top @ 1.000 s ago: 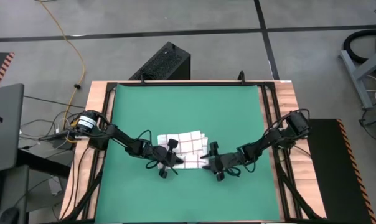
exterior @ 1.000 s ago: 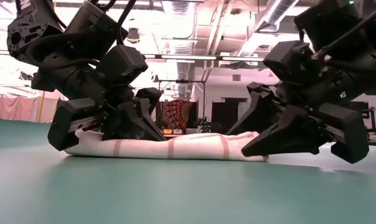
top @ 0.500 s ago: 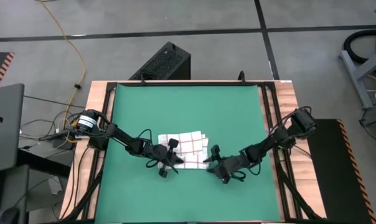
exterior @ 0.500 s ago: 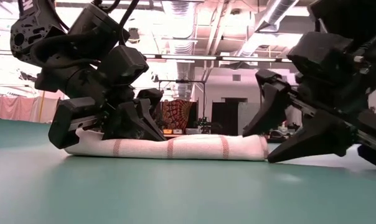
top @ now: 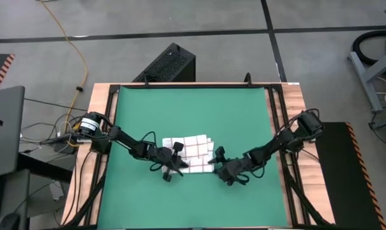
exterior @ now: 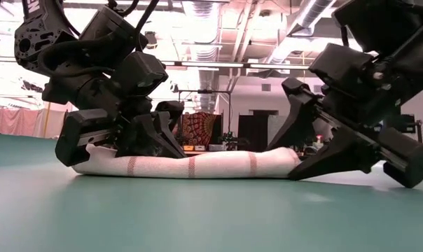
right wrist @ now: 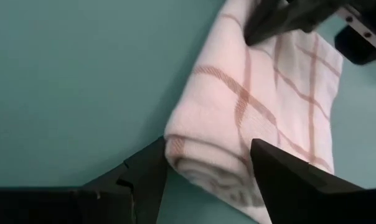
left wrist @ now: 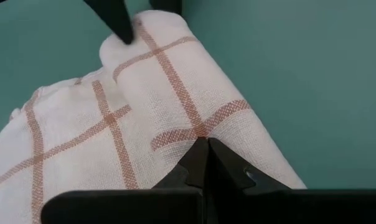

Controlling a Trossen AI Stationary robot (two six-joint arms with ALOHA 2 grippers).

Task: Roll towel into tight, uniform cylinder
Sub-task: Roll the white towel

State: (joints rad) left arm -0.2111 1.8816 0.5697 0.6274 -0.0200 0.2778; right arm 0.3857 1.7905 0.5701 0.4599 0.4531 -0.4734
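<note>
The white towel with red-brown checks [top: 190, 148] lies on the green mat [top: 193, 108]. Its near part is rolled into a low roll [exterior: 197, 164], and a flat part lies behind it toward the far edge. My left gripper [top: 179, 165] is shut at the roll's left part, slanting down from the left. My right gripper [right wrist: 206, 158] is open at the roll's right end [right wrist: 194, 165], one finger on the near side and one on the far side. It also shows in the high view [top: 213, 165]. My left gripper has its shut fingertips [left wrist: 203, 149] on the top of the roll [left wrist: 194, 127], near the roll's left end, slanting down along it. Whether a layer is caught between them I cannot tell. The roll lies on the mat. My right gripper: whether its fingers touch the roll's end I cannot tell.
Bare green mat lies all around the towel, with a black frame and a wooden table border [top: 103, 108] at the sides. A black box [top: 170, 64] stands beyond the far edge.
My right gripper has drawn back from the roll's right end toward the table's right and near side, then come back to straddle that end. The towel has kept its place.
</note>
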